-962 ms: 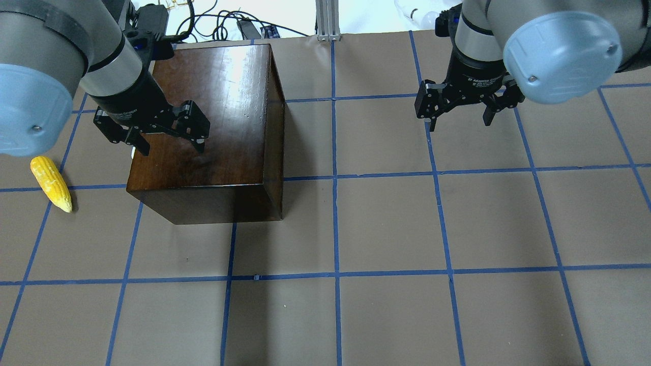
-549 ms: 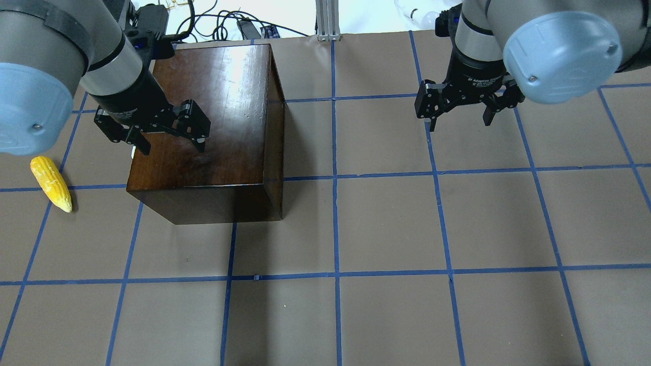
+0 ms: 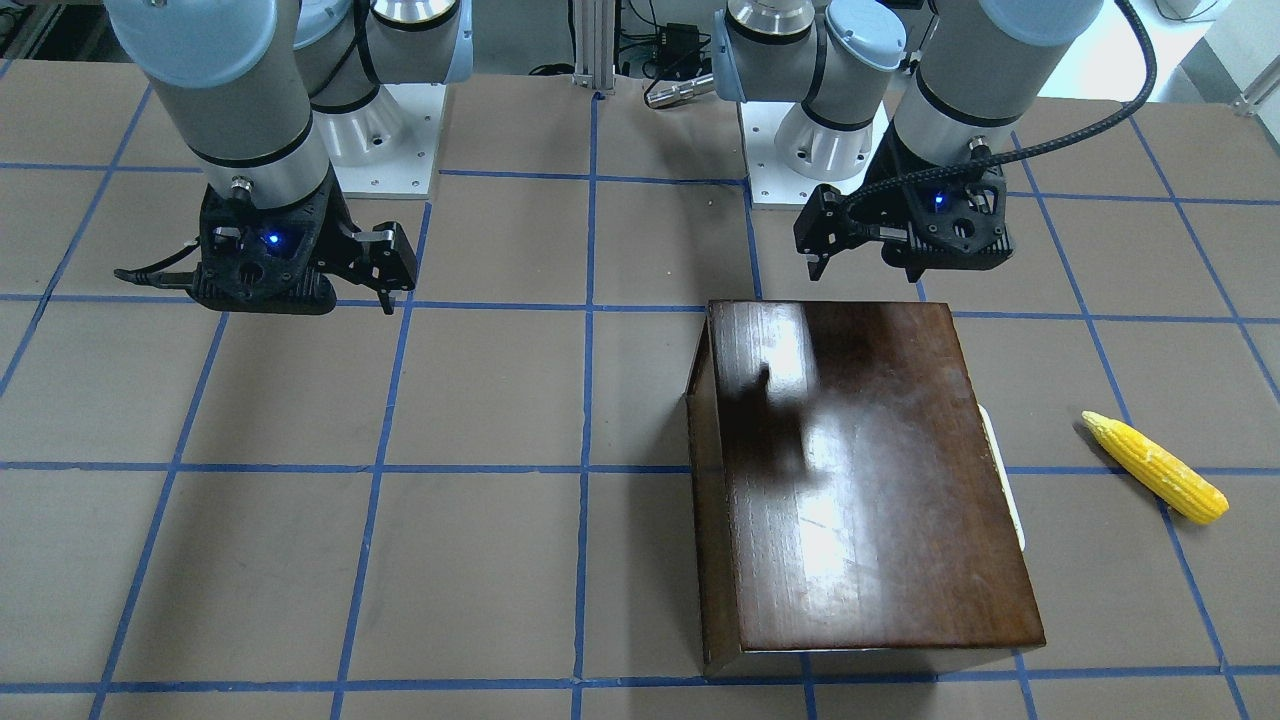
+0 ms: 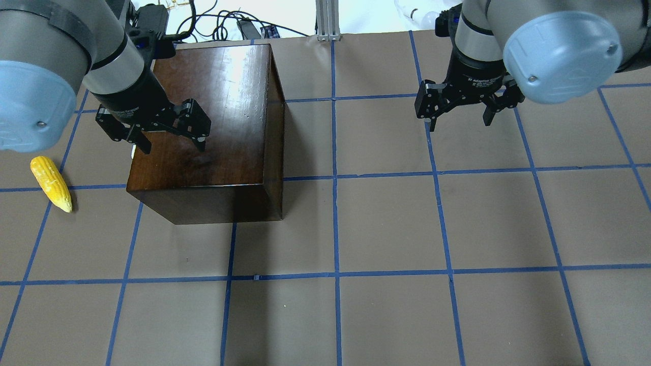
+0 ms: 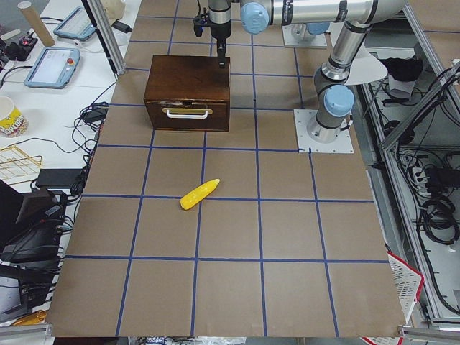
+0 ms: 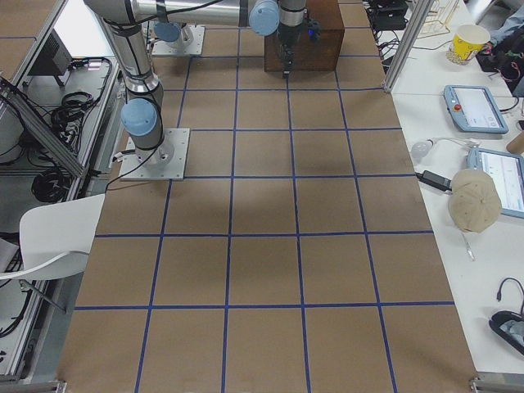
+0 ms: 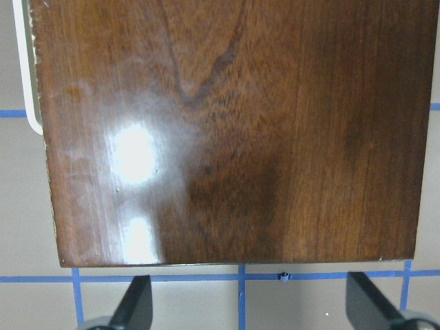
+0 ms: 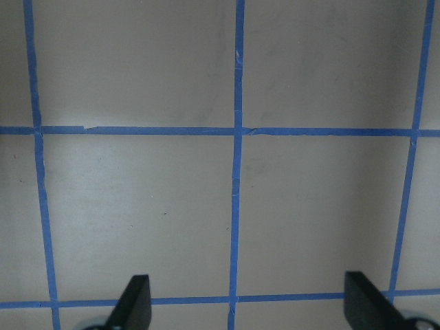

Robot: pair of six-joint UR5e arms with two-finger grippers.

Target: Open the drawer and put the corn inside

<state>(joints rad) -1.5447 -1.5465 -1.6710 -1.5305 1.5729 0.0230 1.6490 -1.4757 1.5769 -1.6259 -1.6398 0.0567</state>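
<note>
Since a second ago the left gripper [image 4: 174,148] has stayed still above the glossy dark brown wooden box [image 4: 224,101]. Its jaws are spread wide and empty, and it is probably lining up over the edge where the pale handle [image 5: 187,112] of the shut dark-fronted drawer [image 5: 215,119] sits, though its height above the lid is hard to judge. The bumpy bright yellow toy corn cob [image 4: 51,184] lies on the brown-paper table [image 4: 386,223] on that drawer side, well apart from the box, while the right gripper [image 4: 460,124], also spread and empty, hangs parked far from both.

Corn [image 4: 51,183] on table [image 4: 407,229] left of box [image 4: 224,127], left end effector [image 4: 174,148] above box
</note>
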